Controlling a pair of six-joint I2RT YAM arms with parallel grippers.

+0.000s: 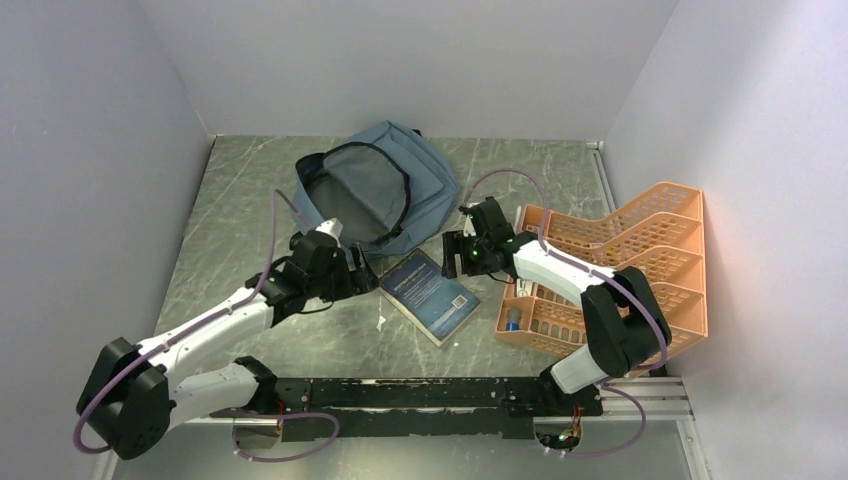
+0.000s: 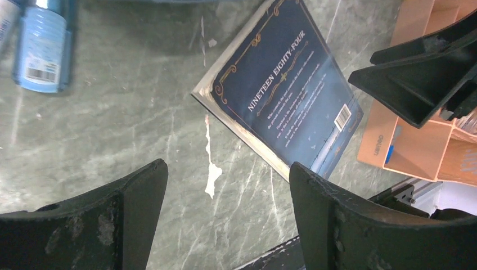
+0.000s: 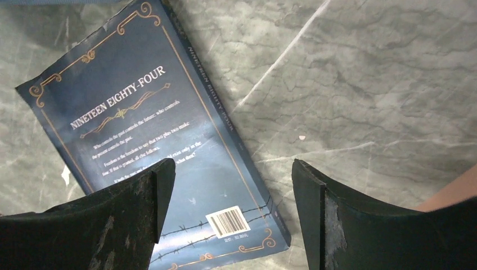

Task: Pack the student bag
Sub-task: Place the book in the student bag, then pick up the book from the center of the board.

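The student bag [image 1: 385,185], slate blue-grey with a black zip, lies at the back middle of the table with its main mouth open. A dark blue book [image 1: 432,295] titled Nineteen Eighty-Four lies flat in front of it, back cover up. My left gripper [image 1: 366,277] hovers just left of the book, open and empty; in its wrist view the gripper [image 2: 228,185] is over bare table beside the book [image 2: 287,101]. My right gripper [image 1: 453,255] is open above the book's far right corner; in its wrist view the gripper [image 3: 233,185] straddles the book [image 3: 157,129] near the barcode without touching it.
An orange mesh tray organiser [image 1: 640,250] stands at the right, with a blue item [image 1: 512,320] in its front compartment. A light blue item with a barcode label [image 2: 42,50] lies on the table in the left wrist view. White walls enclose three sides.
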